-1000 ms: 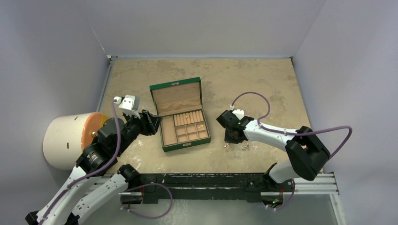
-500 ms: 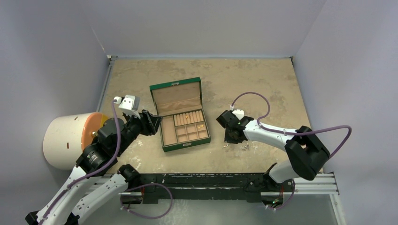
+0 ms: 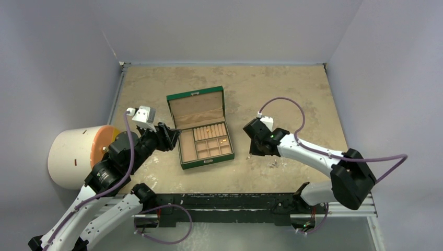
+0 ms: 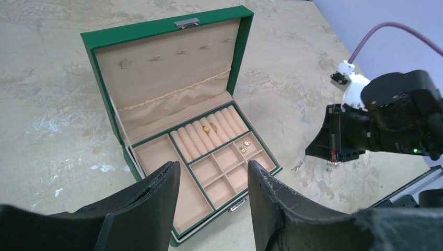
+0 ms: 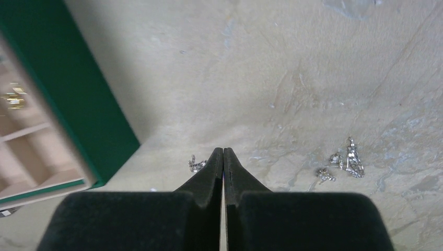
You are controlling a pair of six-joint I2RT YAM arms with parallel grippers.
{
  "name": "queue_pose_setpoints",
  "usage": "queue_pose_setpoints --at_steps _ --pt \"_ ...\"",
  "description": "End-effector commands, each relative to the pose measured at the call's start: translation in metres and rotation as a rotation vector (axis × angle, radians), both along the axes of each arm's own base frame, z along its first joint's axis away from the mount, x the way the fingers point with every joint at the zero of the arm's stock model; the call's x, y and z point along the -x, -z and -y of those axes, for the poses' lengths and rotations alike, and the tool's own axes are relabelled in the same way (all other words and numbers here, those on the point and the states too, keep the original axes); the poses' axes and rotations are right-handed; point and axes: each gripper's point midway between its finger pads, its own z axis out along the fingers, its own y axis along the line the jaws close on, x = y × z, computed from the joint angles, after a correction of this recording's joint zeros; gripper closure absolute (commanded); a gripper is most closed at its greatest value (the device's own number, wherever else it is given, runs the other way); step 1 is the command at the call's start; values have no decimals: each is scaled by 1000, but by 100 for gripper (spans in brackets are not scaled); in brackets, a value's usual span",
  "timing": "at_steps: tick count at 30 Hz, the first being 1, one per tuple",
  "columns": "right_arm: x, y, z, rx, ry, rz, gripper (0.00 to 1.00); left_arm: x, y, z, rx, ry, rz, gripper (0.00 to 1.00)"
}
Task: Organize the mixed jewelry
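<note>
The green box (image 5: 68, 89) is blurred and cut by the left edge. The silvery pieces (image 5: 352, 157) are too small to identify.

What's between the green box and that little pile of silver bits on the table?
In the right wrist view, one small silver piece hangs there over bare table, held by the right gripper, whose tips are shut.

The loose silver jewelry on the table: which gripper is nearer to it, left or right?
Right. The right gripper, shut, holds a piece of the silver jewelry just over the table beside the green box. The left gripper, open, is across the box on its other side.
</note>
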Motion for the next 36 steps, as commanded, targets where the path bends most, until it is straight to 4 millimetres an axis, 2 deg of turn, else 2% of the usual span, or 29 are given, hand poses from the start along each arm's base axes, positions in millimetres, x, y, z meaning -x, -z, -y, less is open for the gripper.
queue_pose_setpoints --at_steps 1,10,19,27,36 --pt "-17 -39 -17 -77 -40 87 100 -3 -8 -2 -2 -8 41 50" --pt "-33 -88 -55 -158 -195 204 100 -1 -10 -3 5 -5 49 50" --pt "-50 -115 -94 -200 -269 266 100 1 -13 -5 14 -6 60 50" --pt "-63 -122 -140 -224 -345 287 100 2 -14 -6 15 -5 63 50" --pt "-62 -112 -183 -253 -438 271 100 2 -14 -5 15 -4 63 50"
